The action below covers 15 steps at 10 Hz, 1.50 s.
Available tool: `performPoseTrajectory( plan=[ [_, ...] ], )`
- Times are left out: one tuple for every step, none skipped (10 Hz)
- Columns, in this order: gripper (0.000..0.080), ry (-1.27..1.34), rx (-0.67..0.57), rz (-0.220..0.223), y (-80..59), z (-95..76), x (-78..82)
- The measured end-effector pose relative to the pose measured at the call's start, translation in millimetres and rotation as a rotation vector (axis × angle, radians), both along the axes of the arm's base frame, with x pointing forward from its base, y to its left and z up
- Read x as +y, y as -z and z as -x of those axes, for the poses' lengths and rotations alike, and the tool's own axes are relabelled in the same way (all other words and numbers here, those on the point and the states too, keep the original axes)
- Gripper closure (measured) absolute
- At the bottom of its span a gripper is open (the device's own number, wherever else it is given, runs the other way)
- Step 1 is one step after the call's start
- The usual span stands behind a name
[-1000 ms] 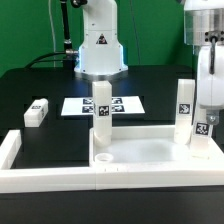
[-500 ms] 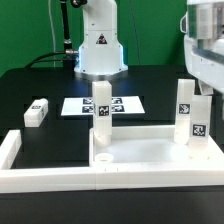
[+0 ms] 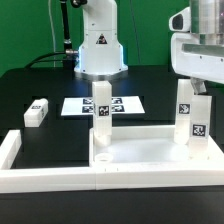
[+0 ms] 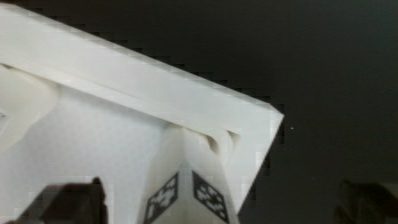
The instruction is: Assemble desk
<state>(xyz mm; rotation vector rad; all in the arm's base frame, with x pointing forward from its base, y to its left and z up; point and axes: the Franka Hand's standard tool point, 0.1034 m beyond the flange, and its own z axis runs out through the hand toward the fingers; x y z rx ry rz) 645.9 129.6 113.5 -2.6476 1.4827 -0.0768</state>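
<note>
The white desk tabletop (image 3: 140, 132) lies at the front with its rim up. Three white tagged legs stand upright in it: one (image 3: 100, 112) at its far corner on the exterior view's left, two on the right, at the far and front corners. A fourth leg (image 3: 37, 112) lies loose on the black table at the left. My gripper (image 3: 200, 88) hangs around the top of the front right leg, open and empty. In the wrist view the gripper (image 4: 214, 208) has its dark fingers (image 4: 71, 205) spread either side of that leg (image 4: 192, 185), with the tabletop's corner (image 4: 107, 110) below.
The marker board (image 3: 125, 103) lies flat behind the tabletop. Long white border bars run along the front (image 3: 60, 178) and the left (image 3: 10, 150). The robot base (image 3: 100, 45) stands at the back.
My gripper was low around the front right leg a second ago. It has opened around it and risen a little, and the leg stays standing in the tabletop.
</note>
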Motion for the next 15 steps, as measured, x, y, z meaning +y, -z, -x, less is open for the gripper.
performPoseTrajectory(
  plan=[
    [0.0151,-0.156,-0.003,0.037,2.1,2.4,-4.1],
    [0.0151,-0.244,0.006,0.054,7.6,7.9,-5.9],
    [0.0151,-0.389,-0.020,0.076,7.8,3.8,-12.5],
    [0.0151,-0.421,-0.041,0.088,8.0,0.0,-18.6],
    [0.0163,-0.378,-0.038,0.083,8.3,0.5,-17.1],
    [0.0163,-0.370,-0.037,0.082,8.4,0.4,-17.7],
    [0.0333,-0.328,-0.035,0.078,8.6,0.4,-17.9],
    [0.0510,-0.262,-0.028,0.071,9.5,1.3,-18.5],
    [0.0508,-0.171,-0.023,0.063,9.7,1.5,-19.7],
    [0.0508,-0.101,-0.019,0.056,9.8,1.5,-19.8],
    [0.0508,-0.009,-0.011,0.043,10.2,1.6,-19.6],
    [0.0508,0.192,0.020,0.023,10.1,-0.4,-18.9],
    [0.0508,0.294,0.049,0.016,10.4,-2.6,-16.5],
    [0.0508,0.482,0.073,-0.006,10.2,-5.3,-14.7],
    [0.0508,0.663,0.081,-0.033,10.3,-6.6,-13.3]
  ],
)
